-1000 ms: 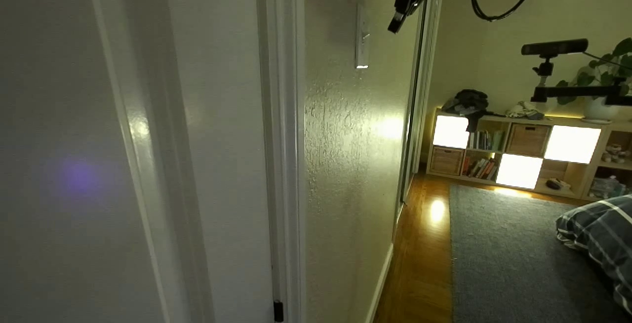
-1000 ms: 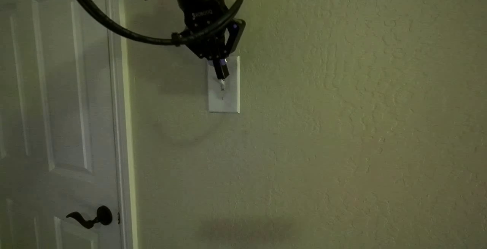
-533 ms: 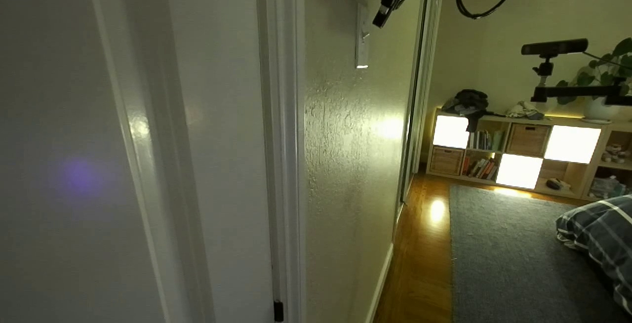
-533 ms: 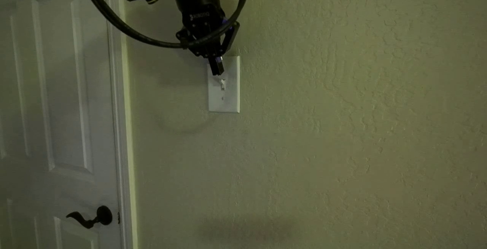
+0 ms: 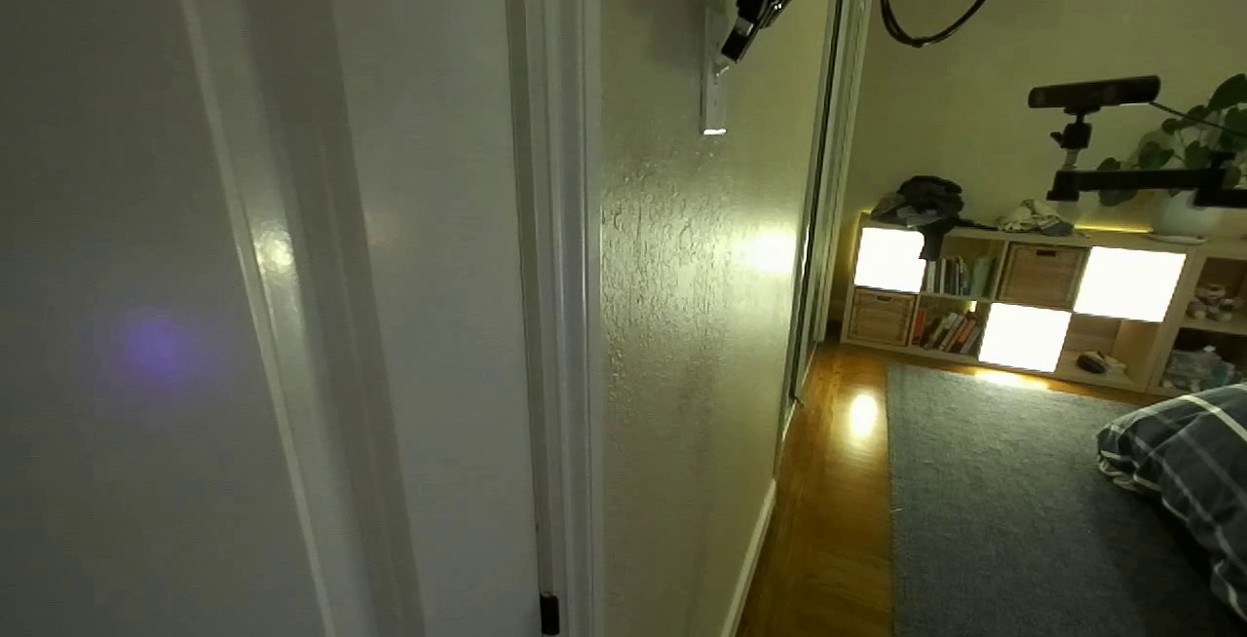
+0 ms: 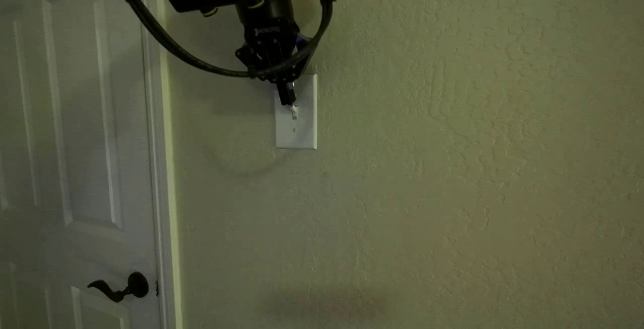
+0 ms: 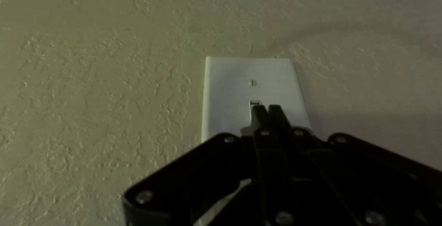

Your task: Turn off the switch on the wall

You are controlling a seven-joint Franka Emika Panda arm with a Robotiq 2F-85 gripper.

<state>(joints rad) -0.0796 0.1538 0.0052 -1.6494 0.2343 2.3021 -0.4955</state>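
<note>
Wrist view: my gripper (image 7: 267, 108) fills the lower right, fingers together, tips in front of the toggle slot near the frame's middle, hiding part of the white switch plate (image 7: 234, 94). In an exterior view the plate is upright on the wall (image 6: 453, 168), slightly above and left of centre; my tips are right at the top of its toggle (image 6: 294, 111). Contact: cannot tell. Left side: white door (image 6: 85, 117), dark handle (image 6: 137, 284) at lower left.

Shiny brown wooden floor (image 5: 828, 540), gray rug (image 5: 984, 501) lying flat on it — low cubby shelf (image 5: 1140, 345) standing beyond the rug
</note>
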